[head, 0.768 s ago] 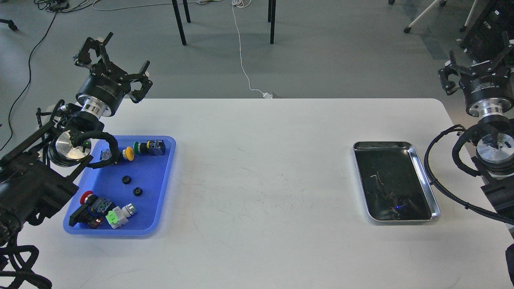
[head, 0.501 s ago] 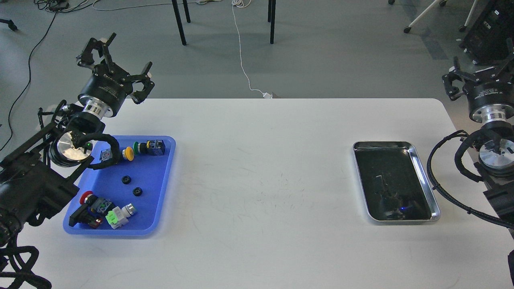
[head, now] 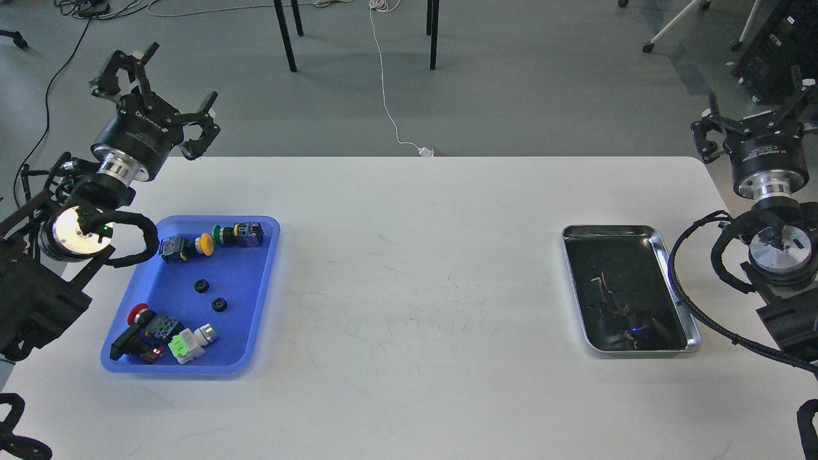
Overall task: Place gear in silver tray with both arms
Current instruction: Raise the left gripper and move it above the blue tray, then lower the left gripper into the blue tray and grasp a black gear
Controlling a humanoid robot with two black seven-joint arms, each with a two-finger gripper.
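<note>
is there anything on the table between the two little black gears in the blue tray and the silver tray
Nothing visible does. The two black gears lie in the blue tray at the left, the silver tray sits at the right, and the white table between them is bare. Only the blue tray's own raised rim must be cleared.

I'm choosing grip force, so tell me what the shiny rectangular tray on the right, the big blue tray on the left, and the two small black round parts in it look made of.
Shiny rectangular tray: polished metal, mirror-bright rim, dark reflective bottom.
Big blue tray: likely plastic, uniform colour, soft sheen, rounded moulded rim.
Small black round parts: matte black, plastic or metal; too small to tell.
</note>
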